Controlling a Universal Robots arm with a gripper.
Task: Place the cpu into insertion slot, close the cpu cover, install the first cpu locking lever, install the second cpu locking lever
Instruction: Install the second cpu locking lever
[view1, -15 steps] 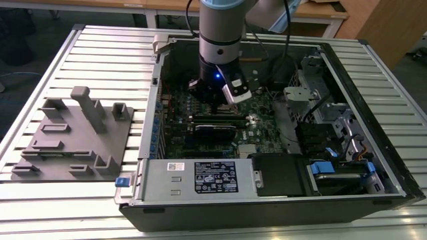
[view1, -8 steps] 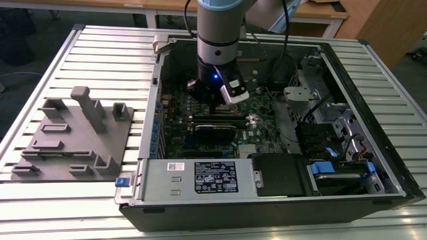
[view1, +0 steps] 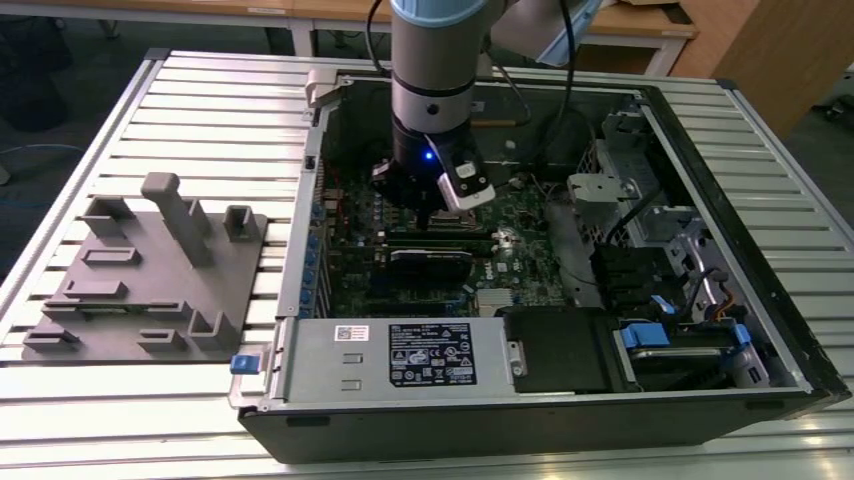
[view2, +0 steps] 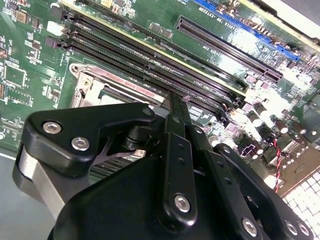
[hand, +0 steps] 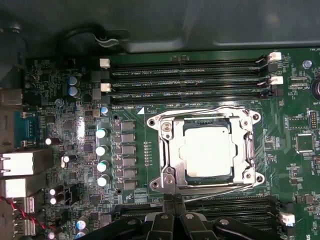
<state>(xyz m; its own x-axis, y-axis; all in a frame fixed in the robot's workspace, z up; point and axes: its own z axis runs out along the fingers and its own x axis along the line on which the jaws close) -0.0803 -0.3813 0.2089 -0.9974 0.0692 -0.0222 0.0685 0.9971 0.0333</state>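
Gripper (hand: 172, 220) beside covered cpu (hand: 207, 150), labels unreadable

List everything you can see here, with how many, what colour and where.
cpu: one, silver-grey, seated in the socket
cpu cover: one, silver frame, lying around the chip
insertion slot: one, silver-rimmed, on the green motherboard
memory slots: several, black, beside the socket
computer case: one, black, open on the slatted table
power supply box: one, grey, white-labelled, case's near edge
fixture block: one, grey, at the exterior view's left
gripper: one, black, just above the board beside the socket
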